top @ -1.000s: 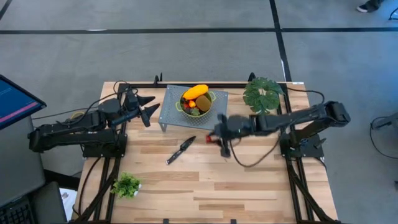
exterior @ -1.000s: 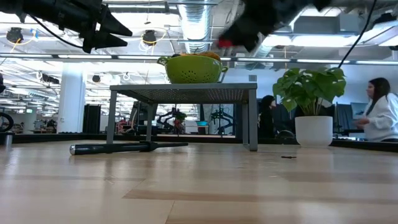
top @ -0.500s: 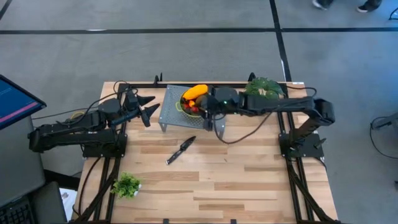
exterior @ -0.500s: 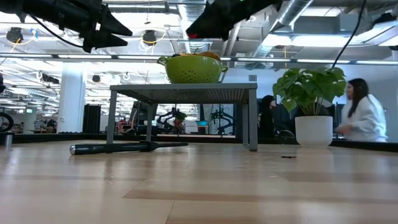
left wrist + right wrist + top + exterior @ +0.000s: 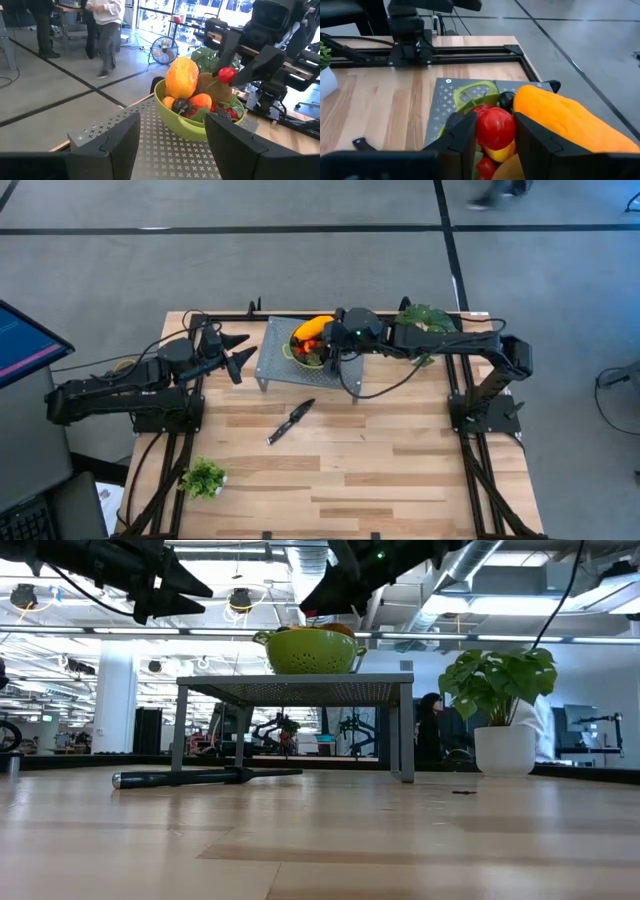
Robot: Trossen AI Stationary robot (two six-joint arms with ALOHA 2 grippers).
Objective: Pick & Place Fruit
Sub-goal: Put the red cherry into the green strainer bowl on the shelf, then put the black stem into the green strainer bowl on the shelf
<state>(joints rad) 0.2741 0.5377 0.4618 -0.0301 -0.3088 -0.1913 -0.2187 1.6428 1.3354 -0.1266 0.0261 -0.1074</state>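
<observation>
A green colander bowl (image 5: 300, 355) stands on a grey perforated metal stand (image 5: 275, 365) at the table's far middle. It holds the fruit: a long yellow-orange piece (image 5: 181, 77), an orange ball (image 5: 201, 100), a dark ball (image 5: 180, 106), a strawberry (image 5: 227, 112). My right gripper (image 5: 328, 348) hangs over the bowl, shut on a small red ball (image 5: 495, 127). My left gripper (image 5: 234, 352) waits open in the air just left of the stand, pointing at the bowl. My right gripper pinches the red ball by its two sides (image 5: 481, 131) between its two fingers. The fingers (image 5: 250, 67) come slanting down from the table's right side. The ball (image 5: 226, 75) hangs clear just above the fruit piled in the bowl.
A black-handled knife (image 5: 291, 421) lies on the wood in front of the stand. A leafy plant in a white pot (image 5: 421, 330) stands at the far right, close behind my right arm. A small green plant (image 5: 204, 477) sits near the front left.
My right gripper has carried the red ball from the table's middle, right of the knife, up and toward the far edge and the left, until it is over the green bowl. It has tipped to point less steeply down. The ball has stayed between its fingers.
</observation>
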